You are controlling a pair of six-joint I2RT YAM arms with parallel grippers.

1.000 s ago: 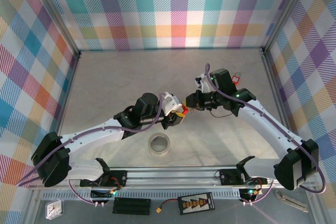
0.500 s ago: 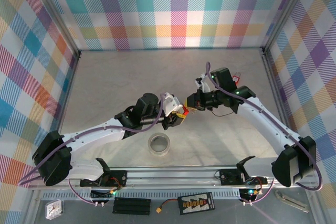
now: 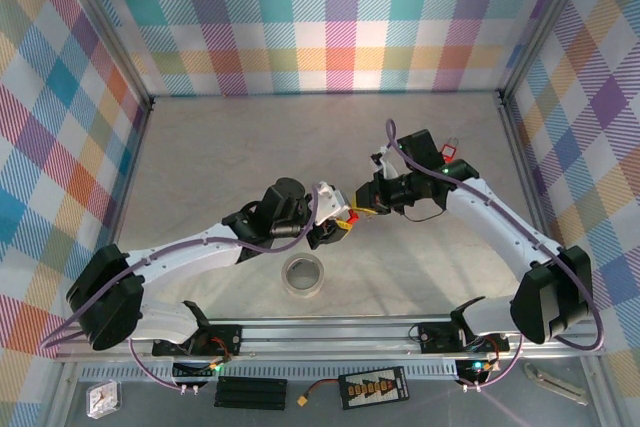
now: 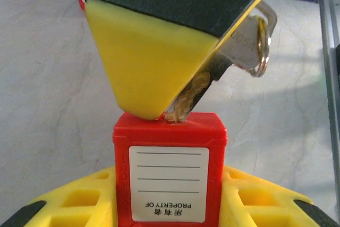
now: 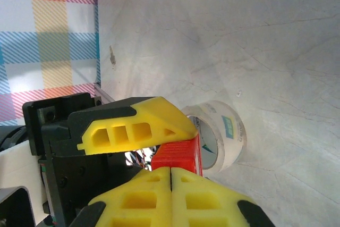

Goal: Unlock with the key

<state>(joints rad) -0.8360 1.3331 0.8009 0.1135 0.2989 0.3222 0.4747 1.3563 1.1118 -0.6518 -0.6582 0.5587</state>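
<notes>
Left jaws are clamped on the sides of the red lock [image 4: 170, 136], holding it up above the table [image 4: 48, 78] as far as I can see, keyhole end facing the other arm. Right at that end sits the tip of the key [image 4: 228, 51], and it comes in at a slant rather than square on. Can't tell how deep the blade is, or if it's in at all. Right jaws are pinched tight on the key's head, yellow fingers [image 5: 133, 200] pressed flat together.

What worries me: with that slant, a push could wedge the blade or skate it off the lock's face. And if it does seat, the twist goes straight into a smooth plastic body held from just two sides. So the lock might spin in the grip instead of the cylinder turning. The key could also swivel in that pinch, since only its thin head is gripped.
</notes>
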